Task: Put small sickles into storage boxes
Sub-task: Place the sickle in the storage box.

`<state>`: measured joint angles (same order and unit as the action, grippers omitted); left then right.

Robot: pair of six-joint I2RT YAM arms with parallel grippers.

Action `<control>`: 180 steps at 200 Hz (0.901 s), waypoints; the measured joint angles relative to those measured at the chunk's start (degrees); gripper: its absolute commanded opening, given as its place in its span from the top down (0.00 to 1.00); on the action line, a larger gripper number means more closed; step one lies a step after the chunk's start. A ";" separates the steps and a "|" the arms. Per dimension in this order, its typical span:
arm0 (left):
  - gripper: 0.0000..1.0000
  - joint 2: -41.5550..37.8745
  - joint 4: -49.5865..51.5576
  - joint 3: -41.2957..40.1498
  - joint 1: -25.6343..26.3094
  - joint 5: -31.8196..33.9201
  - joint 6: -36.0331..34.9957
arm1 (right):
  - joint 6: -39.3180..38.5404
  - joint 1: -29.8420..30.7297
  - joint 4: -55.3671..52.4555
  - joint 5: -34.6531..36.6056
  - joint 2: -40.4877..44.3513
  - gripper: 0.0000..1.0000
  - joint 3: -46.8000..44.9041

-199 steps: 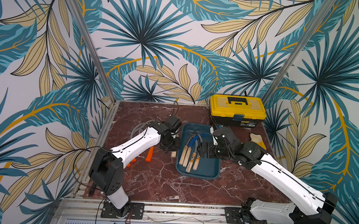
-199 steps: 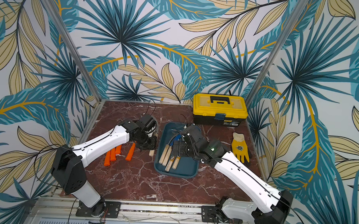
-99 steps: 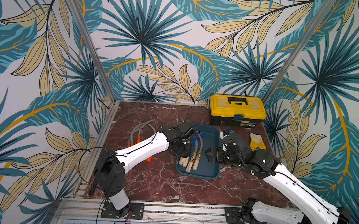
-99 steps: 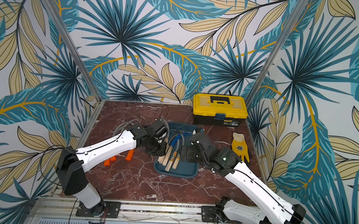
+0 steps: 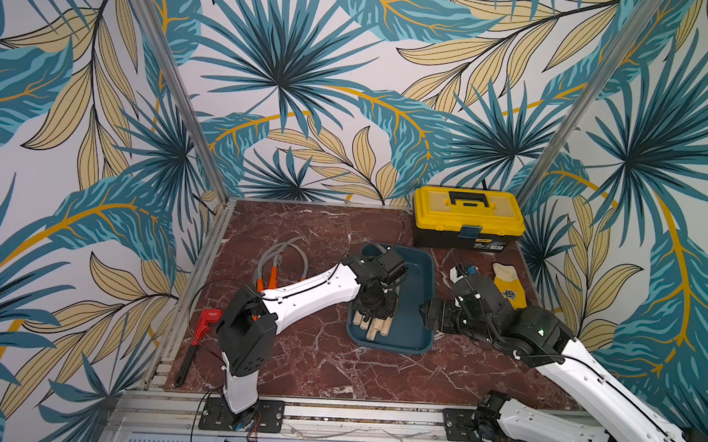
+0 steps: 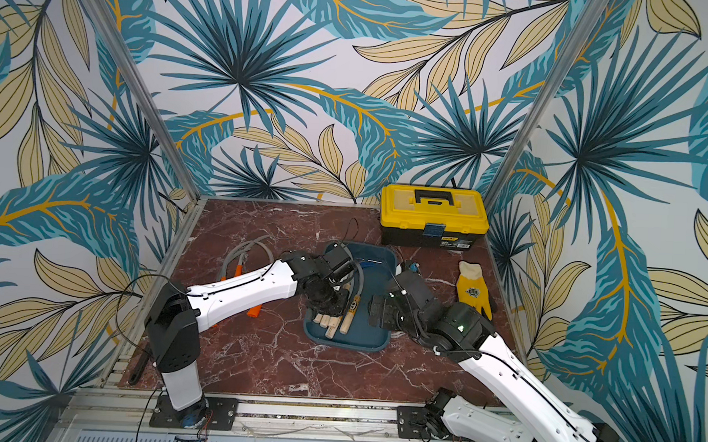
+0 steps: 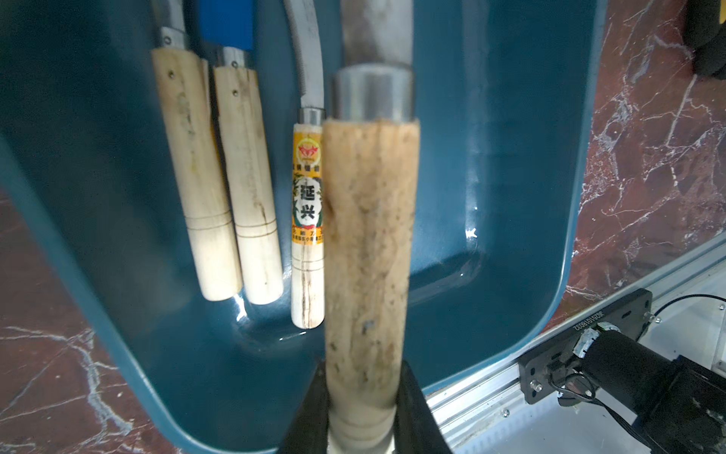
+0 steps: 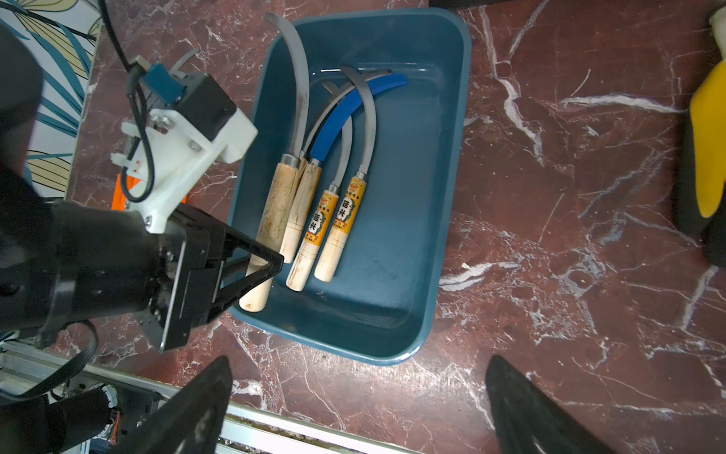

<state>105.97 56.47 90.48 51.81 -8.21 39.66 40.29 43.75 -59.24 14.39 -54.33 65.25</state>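
L pincer (image 8: 271, 263) had come in off the left bench (image 8: 550, 275), clamped on a wood-handled sickle (image 8: 275, 204), now over the tray (image 8: 451, 165), left side. R pincer (image 8: 357, 361), open, had backed off right. Release prob. next.

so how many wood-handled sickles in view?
5: two plain-handled, two labelled in the tray; left end effector holds the fifth sickle over it. Arms may hide more.
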 measured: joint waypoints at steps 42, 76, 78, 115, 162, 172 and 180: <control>1.00 3.85 -0.07 2.80 0.66 -0.70 -0.17 | 0.39 0.00 -1.73 1.44 1.31 0.00 -0.31; 1.00 7.15 -0.11 4.70 1.07 -1.57 -0.46 | 1.29 0.00 -2.78 2.34 2.49 0.01 -1.84; 1.00 7.34 -0.07 4.79 1.09 -1.62 -0.44 | 1.36 0.00 -2.82 2.34 2.54 0.00 -1.95; 1.00 10.91 -0.07 7.10 1.27 -2.36 -0.98 | 2.38 0.00 -3.52 2.95 3.52 0.00 -2.84; 1.00 14.97 -0.13 9.42 1.31 -3.30 -1.95 | 2.91 0.00 -3.67 3.63 3.69 0.01 -3.34; 1.00 15.82 -0.07 9.90 1.31 -3.54 -2.01 | 2.99 0.00 -3.67 3.65 3.69 0.00 -3.41; 0.98 16.41 -0.09 10.21 1.31 -3.69 -2.16 | 3.02 0.00 -3.67 3.72 3.69 0.00 -3.48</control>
<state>122.39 56.38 100.68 53.12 -11.90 37.50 43.31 43.75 -62.92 18.11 -50.63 61.78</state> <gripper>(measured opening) 0.234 0.994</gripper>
